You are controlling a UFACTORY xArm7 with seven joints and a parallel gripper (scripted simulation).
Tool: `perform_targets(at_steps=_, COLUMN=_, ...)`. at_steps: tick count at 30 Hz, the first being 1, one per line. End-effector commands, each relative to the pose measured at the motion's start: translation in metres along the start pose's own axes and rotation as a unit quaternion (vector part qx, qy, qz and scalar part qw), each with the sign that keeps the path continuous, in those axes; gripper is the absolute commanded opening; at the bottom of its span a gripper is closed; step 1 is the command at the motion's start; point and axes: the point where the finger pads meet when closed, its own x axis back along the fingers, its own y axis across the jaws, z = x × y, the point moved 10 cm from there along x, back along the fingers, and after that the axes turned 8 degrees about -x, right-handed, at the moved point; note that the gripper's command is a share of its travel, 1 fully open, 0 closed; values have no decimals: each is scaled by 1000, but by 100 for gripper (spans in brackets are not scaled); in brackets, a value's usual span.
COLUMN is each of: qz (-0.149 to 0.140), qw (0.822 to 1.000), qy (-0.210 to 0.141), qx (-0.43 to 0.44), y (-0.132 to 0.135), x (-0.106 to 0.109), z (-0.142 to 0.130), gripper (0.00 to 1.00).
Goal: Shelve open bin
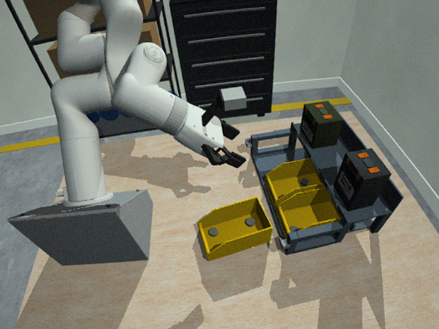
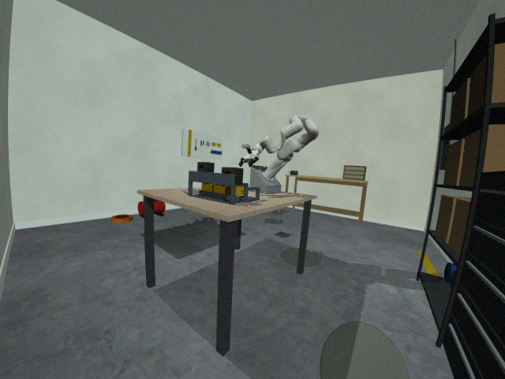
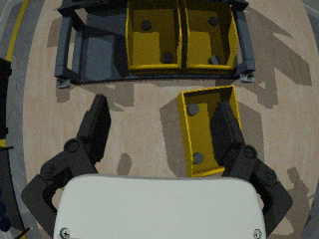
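The loose yellow bin (image 1: 238, 242) (image 3: 205, 134) stands level on the table (image 1: 105, 303) (image 2: 228, 210), just left of the grey shelf (image 1: 314, 241) (image 2: 220, 188) (image 3: 67, 40), with two grey discs in it. Two more yellow bins (image 1: 291, 179) (image 1: 309, 212) (image 3: 155, 40) (image 3: 209, 36) stand side by side on the shelf. The free place (image 1: 275, 151) (image 3: 100, 56) is at the row's far end. My gripper (image 1: 235, 146) (image 2: 245, 159) (image 3: 161, 110) is open and empty. It hangs above the table between the loose bin and the free place, touching nothing.
Two dark boxes (image 1: 320, 124) (image 1: 363, 178) with orange marks stand on the shelf's upper board behind the bins. The robot's grey base (image 1: 88, 230) is on the table's left. A black drawer cabinet (image 1: 224, 41) and a rack with cardboard boxes stand behind the table.
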Motion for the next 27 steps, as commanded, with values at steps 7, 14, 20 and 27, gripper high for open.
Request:
perform_targets(at_steps=7, qz=40, qw=994, qy=98, qx=4, y=6, x=-4, z=-21, gripper=100)
perform_targets(at_steps=14, qz=40, qw=994, qy=98, qx=4, y=6, x=-4, z=-21, gripper=100)
perform_targets(at_steps=20, qz=32, qw=996, qy=79, qx=4, y=5, x=-3, z=-18, gripper=100)
perform_targets(at_steps=27, qz=40, qw=994, qy=98, qx=4, y=6, x=-5, z=-22, gripper=100)
